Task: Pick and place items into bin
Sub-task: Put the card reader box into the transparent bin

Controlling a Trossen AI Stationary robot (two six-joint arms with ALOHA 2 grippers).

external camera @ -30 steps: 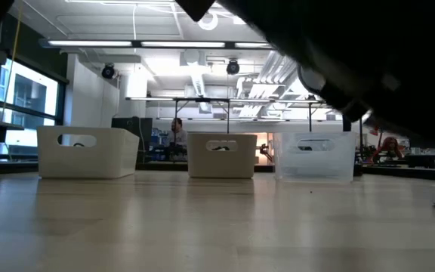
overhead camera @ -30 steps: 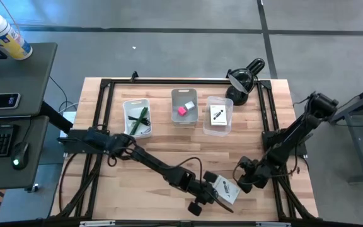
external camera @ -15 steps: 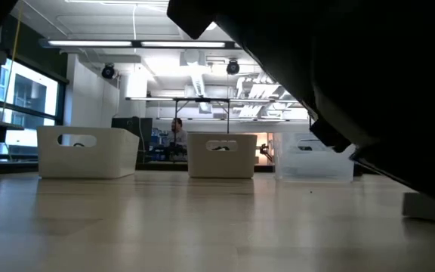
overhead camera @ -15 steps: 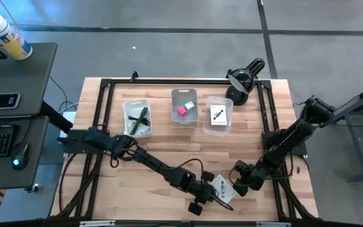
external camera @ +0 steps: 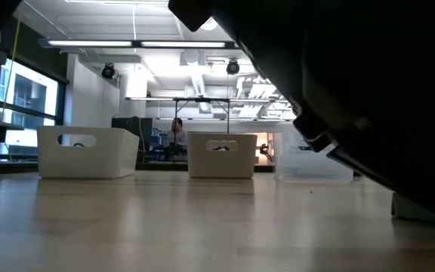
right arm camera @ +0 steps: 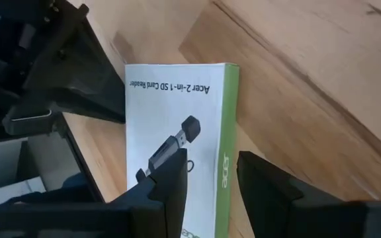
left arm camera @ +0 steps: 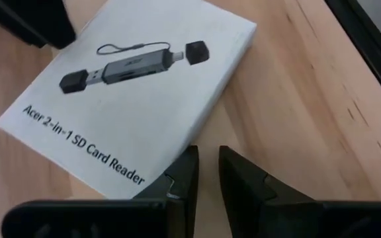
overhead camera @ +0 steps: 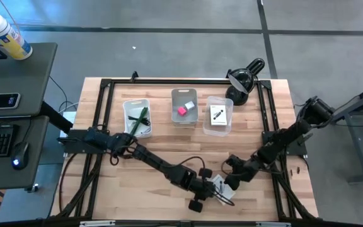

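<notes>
Lately the right end effector (overhead camera: 230,178) has slid in along the bench (overhead camera: 137,189) toward the left end effector (overhead camera: 213,189), and the white card-reader box (overhead camera: 221,187) between them has shifted with it, so both arms now crowd one item near the front edge. Right wrist view: the box (right arm camera: 180,158) lies flat just ahead of the right fingers (right arm camera: 170,182), which stand parted with nothing between them, one finger over the box's printed face. Left wrist view: the left fingers (left arm camera: 187,175) are drawn nearly together, a thin gap showing, at the box's (left arm camera: 131,99) near edge; whether they pinch it, cannot tell. Judged: grasp not yet secured. Farther off, three bins in a row; the clear bin (overhead camera: 217,116) already holds similar cards, well apart from both effectors.
</notes>
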